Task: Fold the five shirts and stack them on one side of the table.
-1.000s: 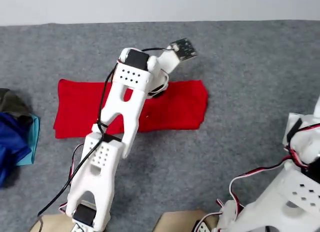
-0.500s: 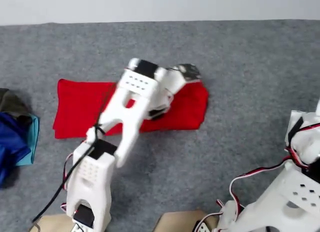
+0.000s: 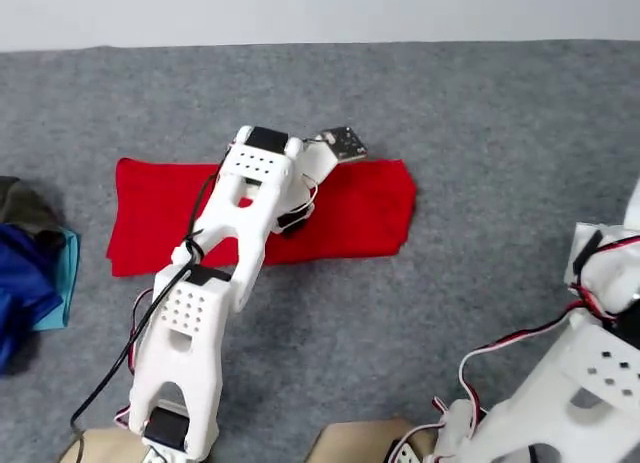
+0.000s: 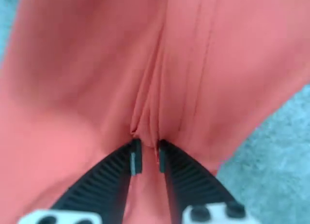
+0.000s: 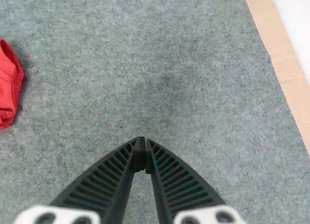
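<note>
The red shirt (image 3: 350,208) lies as a long flat band across the centre-left of the high view, on the grey mat (image 3: 480,123). The left arm (image 3: 215,303) stretches up from the bottom edge of the frame and ends over the band's middle. In its wrist view the left gripper (image 4: 145,154) has its fingers drawn nearly together on a small ridge of red cloth, which puckers into creases just ahead of the tips.

The pinch looks thin, so the main risk is that the ridge slides out as soon as the arm lifts or drags. The gripper may also have caught only the top layer, and then the fold would peel open instead of travelling as one piece. A pull from the middle could bunch the band and skew its edges.

The right gripper (image 5: 141,161) is closed on nothing over bare mat. The shirt's end (image 5: 7,83) is well apart from it, so nothing pins the cloth against a drag.

At the left edge of the high view, a heap of dark, blue and teal garments (image 3: 30,273) sits near the band's left end. A fold swept that way could ride onto the heap. The right arm (image 3: 590,383) fills the lower right corner, well away from the shirt.
</note>
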Available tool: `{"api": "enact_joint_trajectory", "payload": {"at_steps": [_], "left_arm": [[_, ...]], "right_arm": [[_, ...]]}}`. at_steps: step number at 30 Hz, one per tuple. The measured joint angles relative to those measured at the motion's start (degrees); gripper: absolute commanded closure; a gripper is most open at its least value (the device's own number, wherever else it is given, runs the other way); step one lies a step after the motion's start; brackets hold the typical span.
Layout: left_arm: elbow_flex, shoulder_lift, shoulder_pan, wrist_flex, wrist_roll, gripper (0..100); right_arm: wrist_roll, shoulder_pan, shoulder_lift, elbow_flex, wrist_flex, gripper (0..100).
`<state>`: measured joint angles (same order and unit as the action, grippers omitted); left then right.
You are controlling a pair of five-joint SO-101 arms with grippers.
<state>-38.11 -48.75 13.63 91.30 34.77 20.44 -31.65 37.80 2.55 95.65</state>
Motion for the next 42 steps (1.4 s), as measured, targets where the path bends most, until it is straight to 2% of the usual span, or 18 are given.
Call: {"api": "enact_joint_trajectory", "payload": {"at_steps": [4,7,13,16,23,26,32,36,42], "left_arm": [[-11.2,-0.4,0.0,6.7,-0.2,94],[-16.4,-0.3,0.6,7.3,-1.1,94],[-17.4,-0.3,5.3,7.5,-1.3,94],[-17.4,-0.4,4.9,7.5,-4.5,94],[-17.4,2.1,-5.0,7.6,-18.3,93],[-17.4,4.9,-10.9,7.6,-21.5,88],[-16.0,6.8,-23.2,7.6,-22.3,79],[-14.6,6.8,-30.6,7.8,-19.3,79],[-14.6,4.6,-36.6,7.8,-15.0,78]], "right_arm": [[0.0,0.0,0.0,0.0,0.0,98.4],[0.0,0.0,0.0,0.0,-1.0,98.5],[0.0,0.0,0.0,0.0,-1.7,98.5],[0.0,0.0,0.0,0.0,-1.7,98.4],[0.0,0.0,0.0,0.0,-1.7,98.4],[0.0,0.0,0.0,0.0,-1.7,98.3],[0.0,2.9,0.0,0.0,-1.7,98.3],[0.1,5.2,0.0,-0.9,-1.7,98.3],[0.1,5.7,0.0,-6.2,-1.7,98.3]]}}
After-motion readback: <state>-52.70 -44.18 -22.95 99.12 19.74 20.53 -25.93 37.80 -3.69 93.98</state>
